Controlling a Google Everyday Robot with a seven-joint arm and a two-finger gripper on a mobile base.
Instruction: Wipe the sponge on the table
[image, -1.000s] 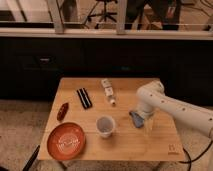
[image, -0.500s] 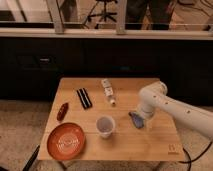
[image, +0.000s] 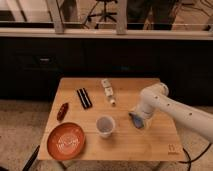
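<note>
A blue sponge (image: 136, 120) lies on the wooden table (image: 150, 142), right of centre. My gripper (image: 139, 116) at the end of the white arm (image: 170, 105) presses down on top of it, coming in from the right. The arm's wrist covers the fingers. Part of the sponge pokes out below and to the left of the gripper.
A clear plastic cup (image: 105, 126) stands just left of the sponge. An orange plate (image: 66, 141) sits at the front left, a red object (image: 62, 111) at the left edge, a black rectangular item (image: 84, 98) and a white bottle (image: 108, 90) toward the back. A chair stands behind the window ledge.
The gripper has turned and shifted slightly. Nothing else moved.
</note>
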